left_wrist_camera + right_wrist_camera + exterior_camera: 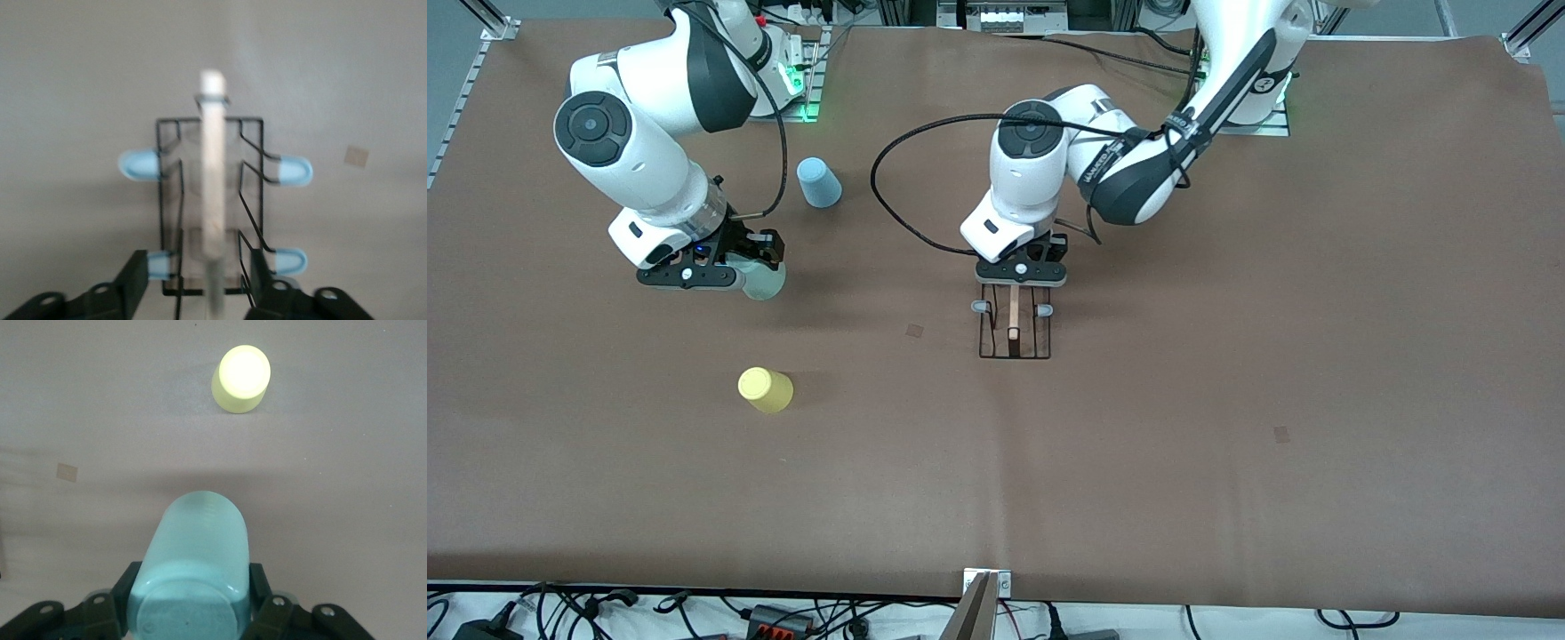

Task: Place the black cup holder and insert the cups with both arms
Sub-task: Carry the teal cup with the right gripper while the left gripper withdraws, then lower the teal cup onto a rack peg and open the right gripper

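While the black cup holder (1015,331) stood near the middle of the brown counter (1227,427), its long axis ran from the robots' bases toward the front camera, and its single light wooden rod (1015,313) lay along that same line. One holder was on the counter; four pale-tipped pegs showed in the left wrist view, two on each flank, pointing outward across the long axis. The left hand (1021,272) hung directly over the end of the holder that lay farther from the front camera, its fingers (133,283) spread apart on either flank of the wire frame, with the rod between them and untouched.

Three cups were in sight. The mint green cup (765,280) was clamped between the fingers of the right hand (725,271), up over the counter toward the right arm's end, upside down in the grip. The yellow cup (765,389) sat upside down on the counter, nearer to the front camera than that hand. The light blue cup (819,182) also stood upside down, farther from the front camera, near the right arm's base. Both free cups lay well apart from the holder.
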Available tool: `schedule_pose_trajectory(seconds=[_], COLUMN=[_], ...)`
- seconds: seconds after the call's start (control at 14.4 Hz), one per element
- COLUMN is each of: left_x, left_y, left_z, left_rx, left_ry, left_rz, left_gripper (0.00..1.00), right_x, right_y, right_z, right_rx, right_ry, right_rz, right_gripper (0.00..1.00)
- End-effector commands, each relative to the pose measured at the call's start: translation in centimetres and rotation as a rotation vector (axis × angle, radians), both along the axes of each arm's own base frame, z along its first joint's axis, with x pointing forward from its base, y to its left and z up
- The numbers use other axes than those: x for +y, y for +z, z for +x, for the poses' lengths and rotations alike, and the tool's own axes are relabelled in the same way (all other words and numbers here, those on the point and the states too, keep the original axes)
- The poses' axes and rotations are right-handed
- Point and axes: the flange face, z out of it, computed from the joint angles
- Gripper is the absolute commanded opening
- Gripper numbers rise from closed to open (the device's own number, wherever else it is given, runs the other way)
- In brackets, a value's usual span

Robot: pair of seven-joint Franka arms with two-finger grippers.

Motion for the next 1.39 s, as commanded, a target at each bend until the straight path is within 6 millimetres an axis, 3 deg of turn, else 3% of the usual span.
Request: schedule_pose_trajectory(seconds=[0.0,0.28,0.49,0.69,0.83,0.97,1.11,1.32], left_x=[5.1,12.6,17.8,23.8,28.9,32.0,34.9,39.4], left_y=[6.5,12.0,15.5,18.1,19.3,20.4,19.9,18.4], left_z=[1.8,3.3,4.0,4.5,4.8,4.2,3.3,3.9], left_rx=[-0.049,-0.012,0.0,0.055,0.106,0.102,0.124,0.156], left_ry=[-0.034,-0.182,-0.235,-0.278,-0.258,-0.228,-0.226,-0.271], left_rz=[0.067,0.163,0.201,0.173,0.131,0.133,0.139,0.123], left_gripper=[0.94,0.94,0.93,0.92,0.87,0.87,0.85,0.85], right_x=[2.2,9.9,17.2,23.4,27.7,30.3,31.9,33.1], right_y=[-0.1,-0.6,-0.1,-0.4,-0.1,-1.0,-1.6,-3.1], right_z=[-0.8,-2.1,-2.4,-1.7,-2.5,-2.9,-4.8,-7.0], right_rx=[0.008,-0.008,-0.027,-0.041,-0.046,-0.04,-0.025,0.002], right_ry=[-0.04,-0.123,-0.214,-0.324,-0.369,-0.439,-0.438,-0.428], right_rz=[-0.011,0.002,0.02,0.049,0.068,0.072,0.066,0.04], right_gripper=[0.2,0.17,0.16,0.16,0.15,0.15,0.15,0.15])
